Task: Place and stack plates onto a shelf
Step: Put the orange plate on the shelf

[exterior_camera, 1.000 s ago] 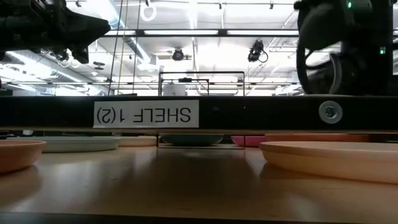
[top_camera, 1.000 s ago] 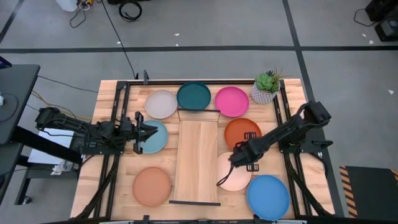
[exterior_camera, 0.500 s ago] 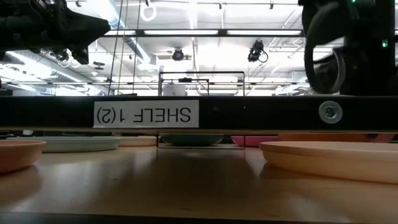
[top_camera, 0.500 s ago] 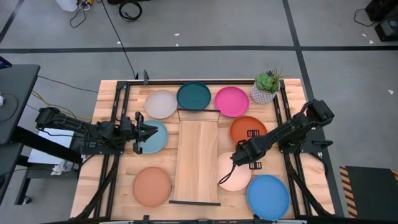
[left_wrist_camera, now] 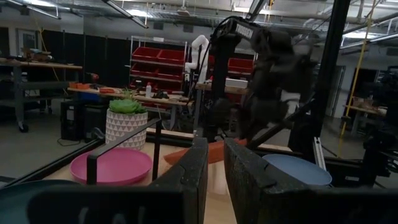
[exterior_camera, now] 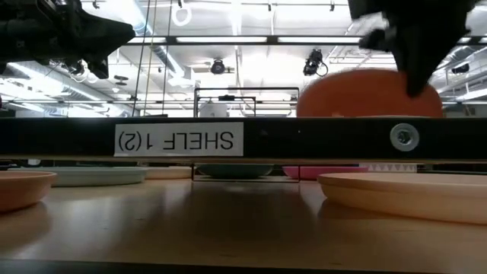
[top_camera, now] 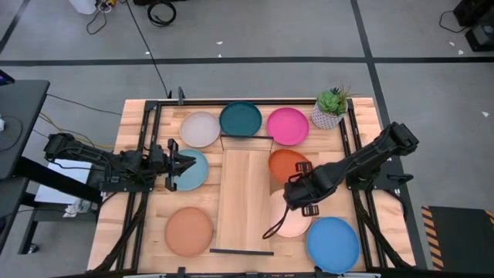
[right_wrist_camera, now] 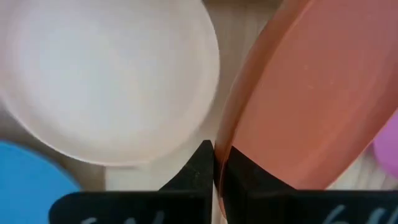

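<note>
Since 1 s ago my right hand [top_camera: 296, 188] has raised the round matte orange plate [top_camera: 284, 164] off the slatted wooden surface [top_camera: 139, 116] & carried it toward frame centre; in the low view it was a thin strip below the black bar, now it shows tilted above it at upper right [exterior_camera: 369, 93]. Right fingers [right_wrist_camera: 205, 163] are clamped on the orange plate's rim, nearly together w/ only the rim between them. In the high view the plate's left edge overlaps the right edge of the long light-wood shelf [top_camera: 245, 199], centre of frame. Round cream plate [top_camera: 293, 216] lies just below my right hand, w/ the round bright blue plate [top_camera: 333, 243] at lower right. Left hand [top_camera: 187, 164] waits at centre-left over the round light blue plate [top_camera: 193, 174], fingers [left_wrist_camera: 249, 177] a narrow gap apart, holding nothing. Along the upper edge of the surface: round pale grey plate [top_camera: 200, 129], round dark teal plate [top_camera: 241, 119], round magenta plate [top_camera: 288, 126], then a small potted green plant [top_camera: 330, 108] at upper right. Round terracotta plate [top_camera: 188, 230] sits lower left. No plate lies flat on the shelf.
</note>
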